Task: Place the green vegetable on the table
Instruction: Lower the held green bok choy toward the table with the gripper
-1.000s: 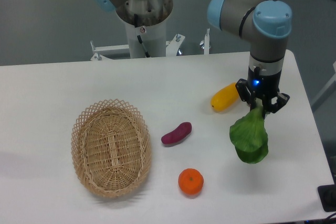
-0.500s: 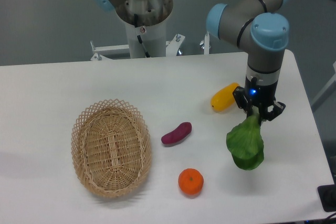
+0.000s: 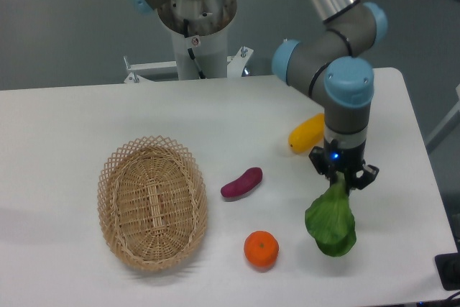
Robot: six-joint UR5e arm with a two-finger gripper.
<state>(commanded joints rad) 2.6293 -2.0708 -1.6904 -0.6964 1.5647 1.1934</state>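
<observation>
So the gripper is pointing straight down over the right side of the white surface, and its fingers are pinched tight on the top end of the green vegetable. The leafy part hangs below the fingers, dark green and rounded, over the near right part of the surface. Can't tell from this angle whether the bottom of the leaf is already touching the surface or just above it. There's a small blue light glowing on the wrist right above the fingers.

Other stuff lying around: an orange sits just left of the hanging leaf, near the front edge. A purple sweet potato lies a bit farther back and to the left of that. A yellow vegetable is behind the gripper, partly hidden by the arm. Over on the left side there's an oval wicker basket, well apart from the vegetable. The robot's base stands at the far edge.
</observation>
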